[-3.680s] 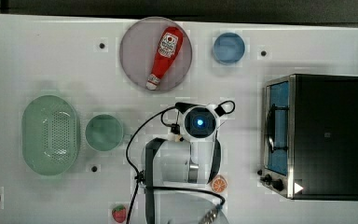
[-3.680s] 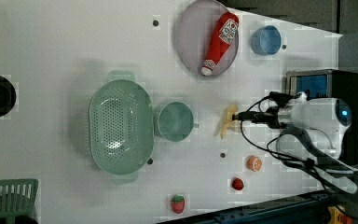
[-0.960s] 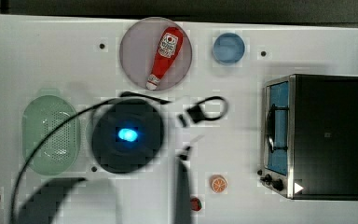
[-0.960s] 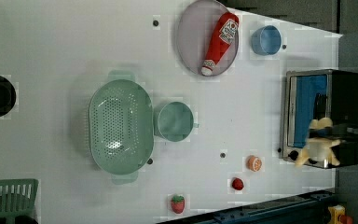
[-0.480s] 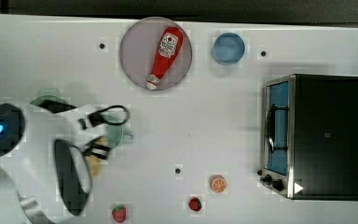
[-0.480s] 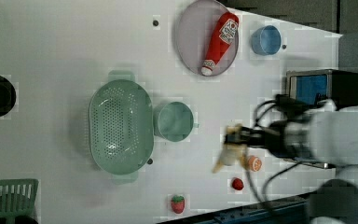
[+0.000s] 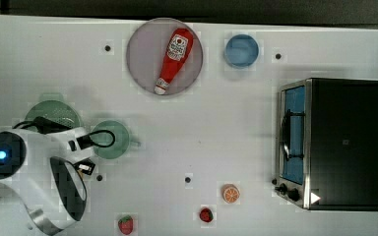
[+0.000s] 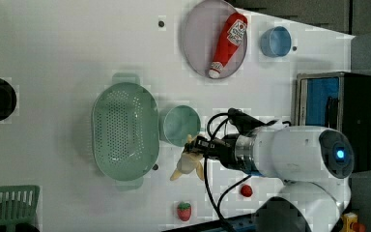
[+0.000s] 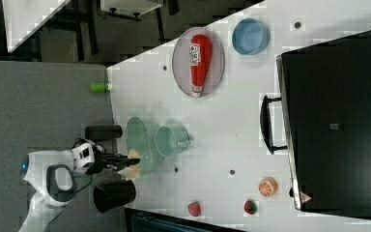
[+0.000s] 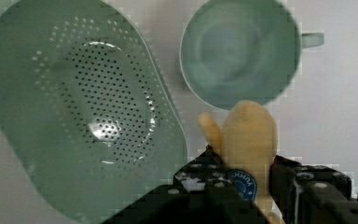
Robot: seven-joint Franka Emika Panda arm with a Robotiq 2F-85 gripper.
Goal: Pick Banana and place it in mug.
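Black two-fingered pincer (image 10: 242, 186), clamped on the slim pale-yellow banana (image 10: 249, 140), newly swung across from the oven side; round mint-green mug (image 10: 240, 50) lies just ahead, release pending.

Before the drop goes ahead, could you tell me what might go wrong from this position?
The banana in the gripper hangs beside the mug, not over its opening; released here, it would likely land on the table. The perforated basket sits right next to the mug, so a small drift that way could drop the fruit in the wrong container. The banana looks long against the mug's mouth and may catch the rim.
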